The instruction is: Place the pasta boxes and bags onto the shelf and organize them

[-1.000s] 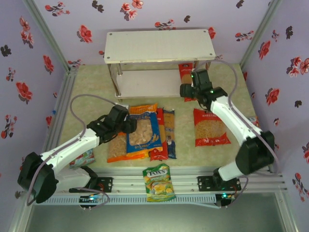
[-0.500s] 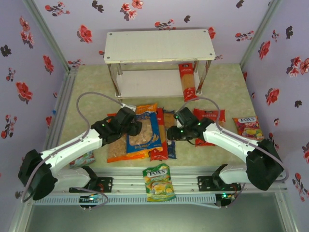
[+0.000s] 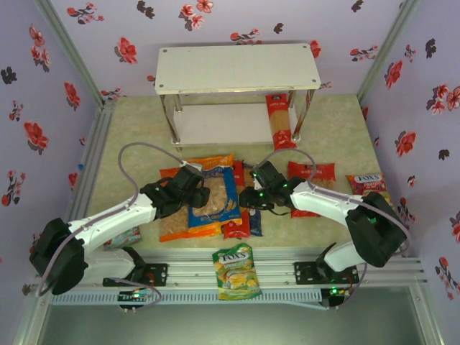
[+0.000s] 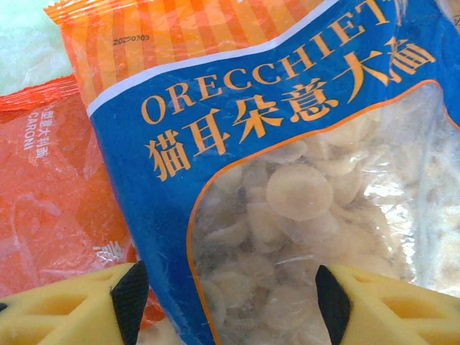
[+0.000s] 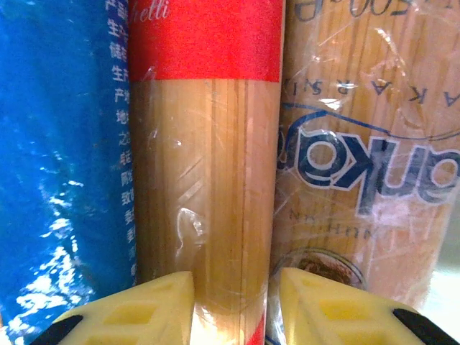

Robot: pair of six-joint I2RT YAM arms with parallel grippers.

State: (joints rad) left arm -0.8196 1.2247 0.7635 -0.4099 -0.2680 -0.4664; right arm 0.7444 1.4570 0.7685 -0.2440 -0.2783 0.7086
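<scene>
Right jaws snug on red pasta box [image 5: 205,180] — left jaws wide apart

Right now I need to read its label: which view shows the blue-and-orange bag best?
Left wrist: the blue-and-orange bag is close, lettering and window sharp. Top external shows most of it, text too small; right wrist, just a blue edge.

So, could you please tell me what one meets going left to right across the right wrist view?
The blue-and-orange bag → red pasta box → brown pasta box.
</scene>
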